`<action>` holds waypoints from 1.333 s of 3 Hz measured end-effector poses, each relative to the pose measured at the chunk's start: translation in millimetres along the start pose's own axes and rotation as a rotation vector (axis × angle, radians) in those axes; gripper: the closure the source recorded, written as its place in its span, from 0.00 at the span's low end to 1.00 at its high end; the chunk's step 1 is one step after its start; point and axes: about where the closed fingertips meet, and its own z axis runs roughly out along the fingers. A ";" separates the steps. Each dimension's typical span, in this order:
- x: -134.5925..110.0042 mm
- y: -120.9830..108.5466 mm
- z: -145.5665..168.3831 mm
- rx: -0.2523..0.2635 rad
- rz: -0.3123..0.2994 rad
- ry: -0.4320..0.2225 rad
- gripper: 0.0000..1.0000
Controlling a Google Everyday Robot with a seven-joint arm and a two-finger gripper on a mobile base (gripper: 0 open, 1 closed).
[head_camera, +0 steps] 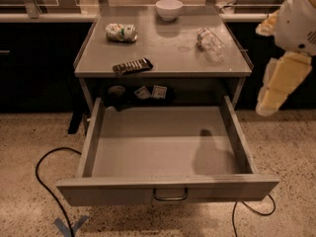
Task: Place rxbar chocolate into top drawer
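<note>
The rxbar chocolate, a dark flat bar with pale print, lies on the grey table top near its front left edge. The top drawer is pulled fully open below the table; most of its inside is bare and its curved pull handle faces me. My gripper hangs in the air at the right, beside the table's right edge and apart from the bar. It holds nothing that I can see.
A white-and-green wrinkled packet lies at the table's back left. A white bowl stands at the back middle. A clear plastic bottle lies at the right. A black cable runs over the speckled floor at the left.
</note>
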 end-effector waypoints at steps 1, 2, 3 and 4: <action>-33.0 -44.8 -0.5 0.085 -0.087 -0.036 0.00; -72.6 -89.1 14.7 0.121 -0.176 -0.060 0.00; -114.6 -114.4 44.5 0.087 -0.254 -0.096 0.00; -160.6 -114.6 75.5 0.030 -0.349 -0.125 0.00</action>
